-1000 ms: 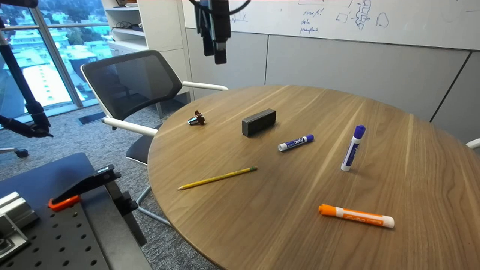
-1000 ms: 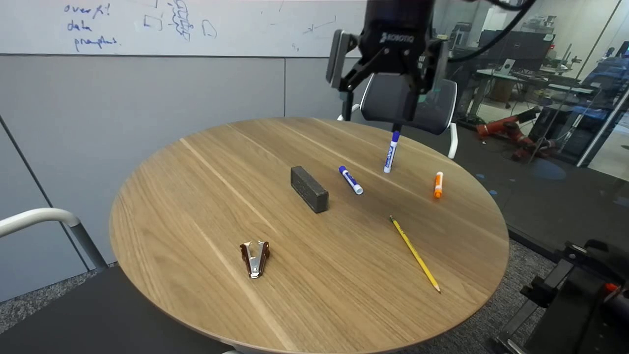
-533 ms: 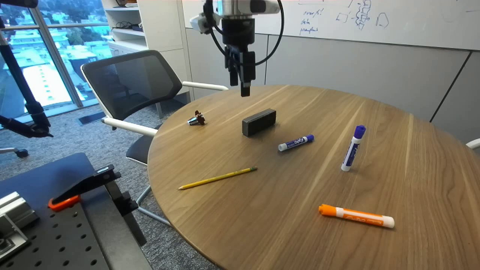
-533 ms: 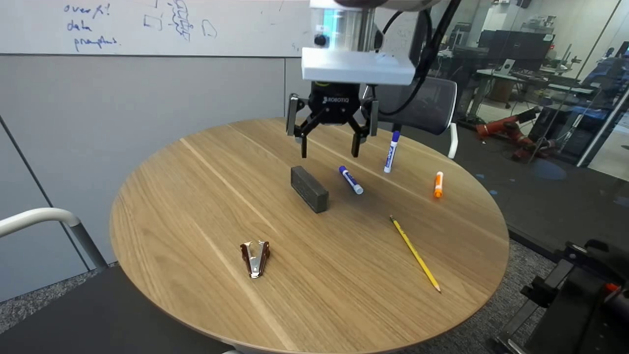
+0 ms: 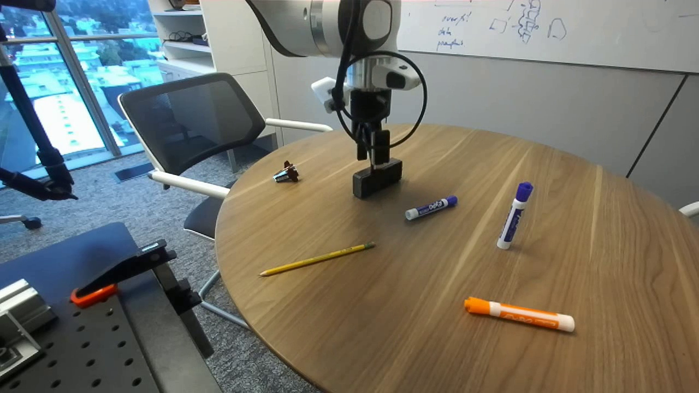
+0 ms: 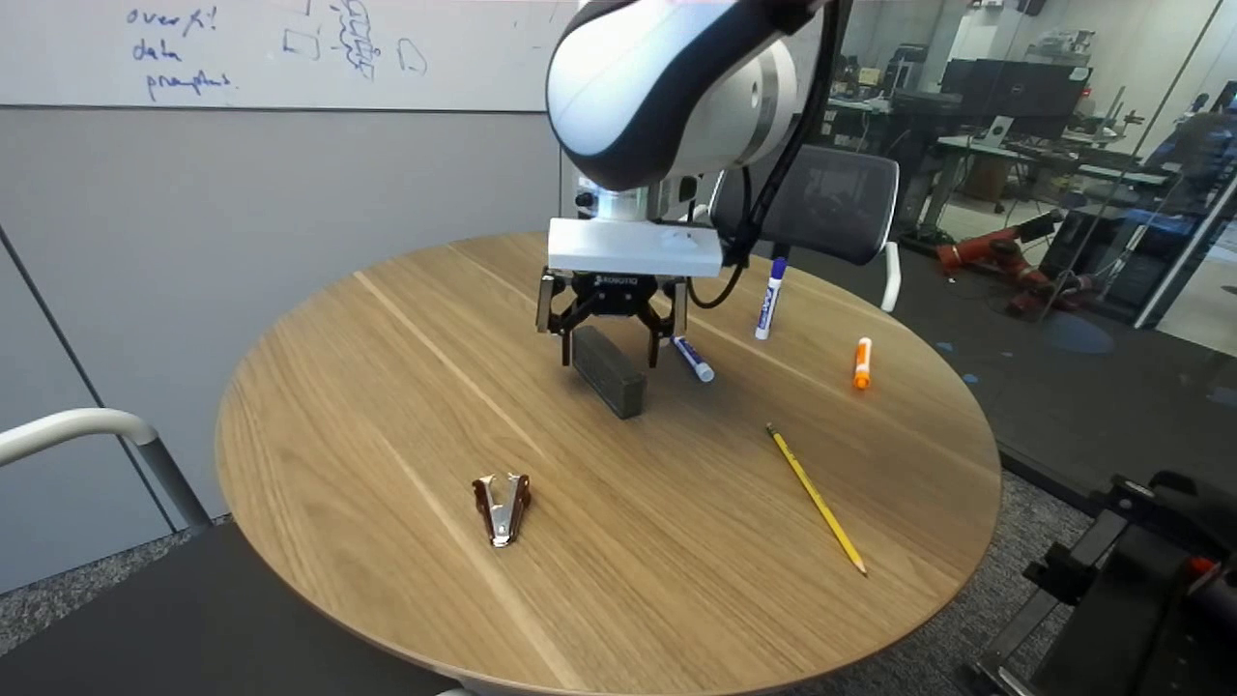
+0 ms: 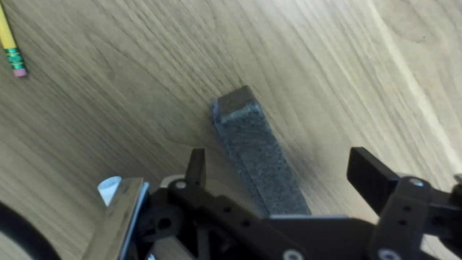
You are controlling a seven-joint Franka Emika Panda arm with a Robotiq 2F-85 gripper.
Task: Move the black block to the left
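Note:
The black block (image 5: 366, 185) is a dark rectangular bar lying on the round wooden table (image 5: 415, 305). It shows in both exterior views (image 6: 609, 377) and in the wrist view (image 7: 258, 155). My gripper (image 6: 610, 360) is open and points straight down over the block's far part. In the wrist view the gripper (image 7: 277, 162) has one finger on each side of the block, with a gap on both sides. The fingertips are near the height of the block's top; I cannot tell how far below it. The gripper body hides one end of the block in the wrist view.
A blue marker (image 5: 431, 208) lies close beside the block; its white end (image 7: 108, 187) shows in the wrist view. Another blue marker (image 5: 513, 218) stands upright. A pencil (image 5: 317, 260), an orange marker (image 5: 519, 315) and a staple remover (image 6: 502, 512) also lie on the table.
My gripper has come down from high above the table to the block, and its fingers are now either side of it. It has stayed open. The block has not moved.

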